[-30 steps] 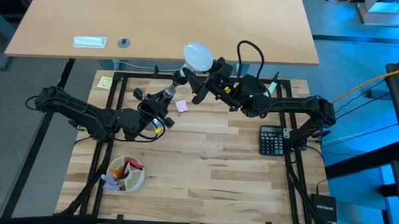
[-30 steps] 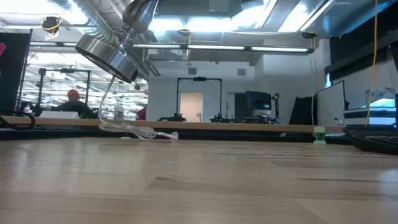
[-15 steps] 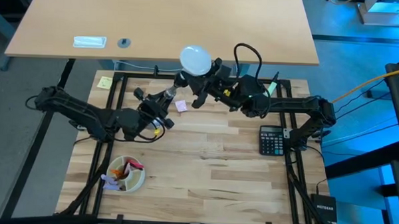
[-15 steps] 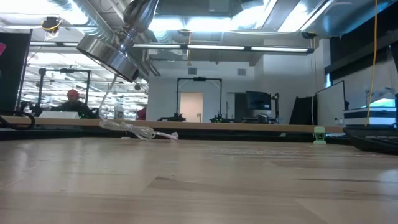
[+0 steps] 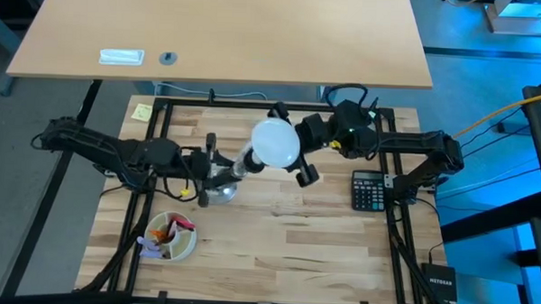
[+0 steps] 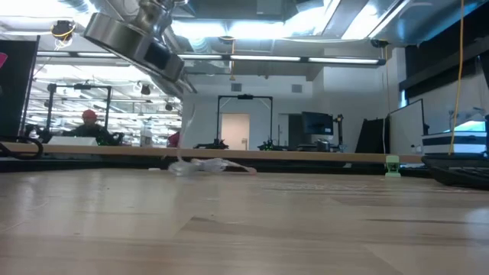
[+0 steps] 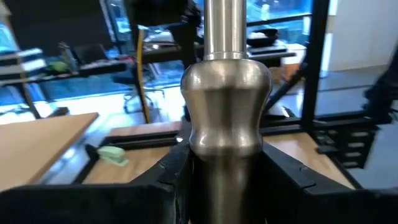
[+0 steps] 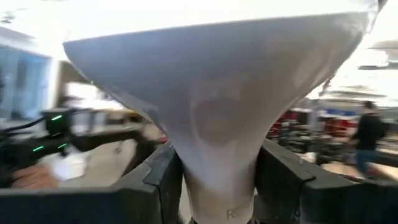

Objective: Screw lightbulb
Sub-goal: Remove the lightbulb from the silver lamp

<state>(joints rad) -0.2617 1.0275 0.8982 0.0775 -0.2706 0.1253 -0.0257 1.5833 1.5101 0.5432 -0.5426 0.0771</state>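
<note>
The white frosted lightbulb [image 5: 273,142] stands over the top of a silvery flared stand [image 5: 222,188], which is tilted and lifted off the table. In the low view the stand's flared base [image 6: 131,38] hangs high at the left. My left gripper [image 5: 209,166] is shut on the stand's stem. My right gripper [image 5: 294,146] is shut on the bulb from the table's right side. The globe hides where the bulb meets the socket. My left gripper pinches the stand's silvery stem at its bulged part [image 7: 224,134] between its two fingers [image 7: 166,182], lying across the stem. The stand is lifted clear of the table and tilted. My right gripper pinches the bulb's narrow neck [image 8: 217,180] below the globe between its two fingers [image 8: 283,180]. It comes from the table's right side, across the bulb's axis. The bulb is held clear of the table.
A black calculator [image 5: 370,189] lies at the right. A bowl [image 5: 171,236] with small items sits near the front left. A yellow note [image 5: 142,111] lies far left. A clear cord [image 6: 205,164] trails on the table. A light wooden desk [image 5: 221,28] stands beyond the far edge.
Both grippers have swung the stand and bulb from the table's far edge toward its near edge. The bulb now sits over the table's middle. My right gripper has turned as it came, and the stand's base has risen. The cord has slid right in the low view.
</note>
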